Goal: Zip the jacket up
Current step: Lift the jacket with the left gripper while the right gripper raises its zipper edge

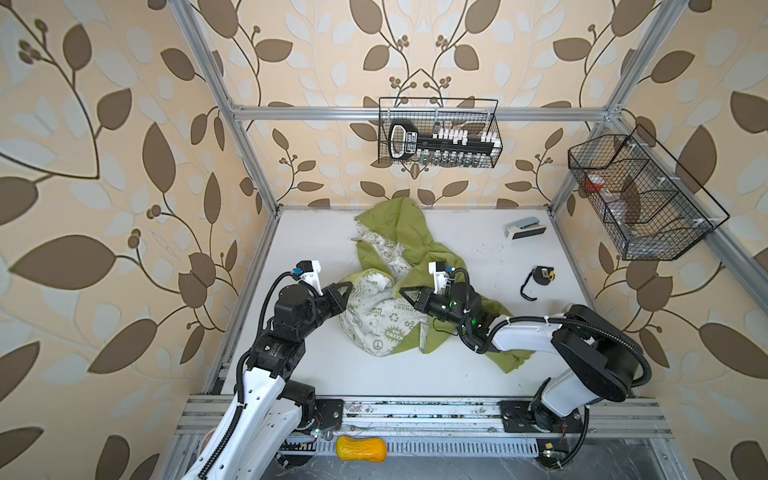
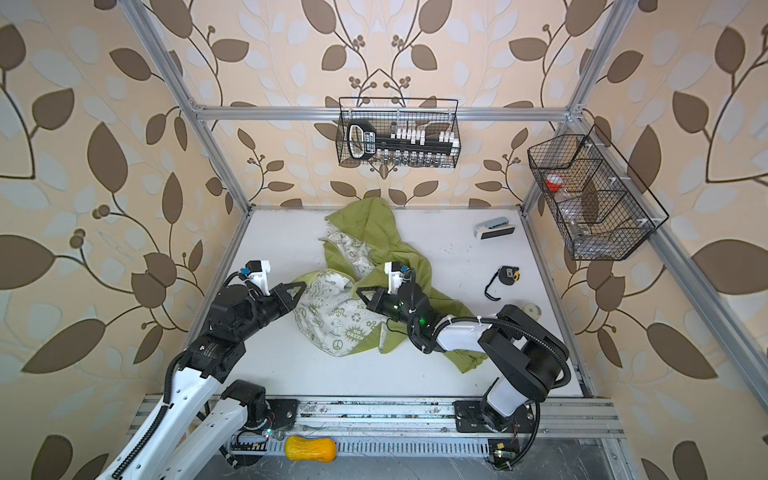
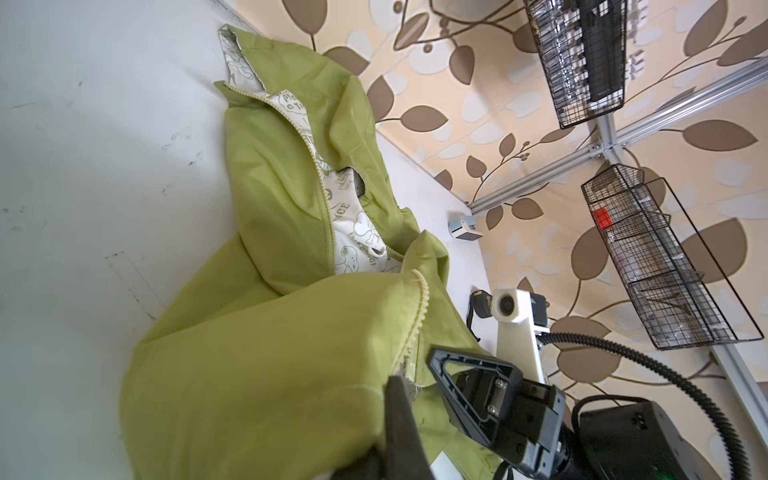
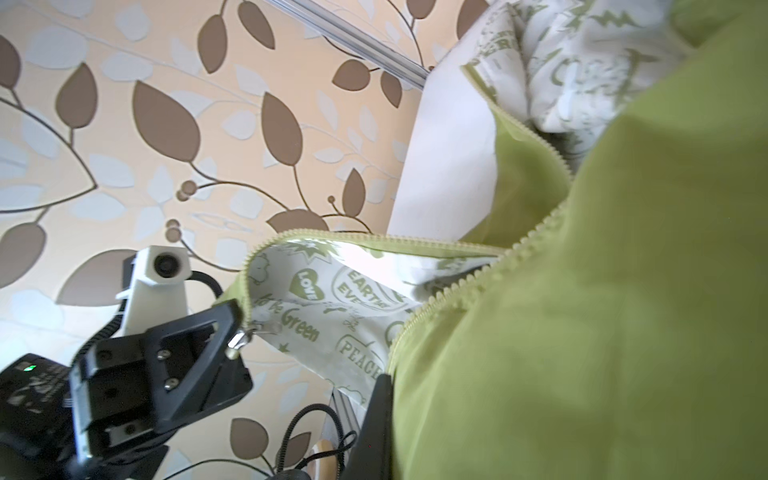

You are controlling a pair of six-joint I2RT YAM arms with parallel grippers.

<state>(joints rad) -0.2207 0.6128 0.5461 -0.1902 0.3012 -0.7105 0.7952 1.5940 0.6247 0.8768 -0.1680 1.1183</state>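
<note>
Both top views show the olive-green hooded fabric jacket [image 1: 417, 232] lying open at the centre of the white bench [image 1: 316, 374], printed lining up. Left tool [image 1: 349, 286] and right tool [image 1: 402, 290] each clamp a front edge. We judge alignment underway; next, both edges must meet at the metal zipper slider [image 4: 243, 334].

The right arm [image 1: 523, 332] is lying across the jacket [image 1: 399, 245] in both top views, covering the cloth beneath. The left pincer [image 1: 348, 287] and right pincer [image 1: 404, 292] are meeting cloth at their tips, but the grip itself is reading too small there. In the right wrist view a dark finger [image 4: 380, 415] is blurring and running off the edge. A pale round thing [image 2: 532, 310] is peeking from behind the right elbow, too small to name.
</note>
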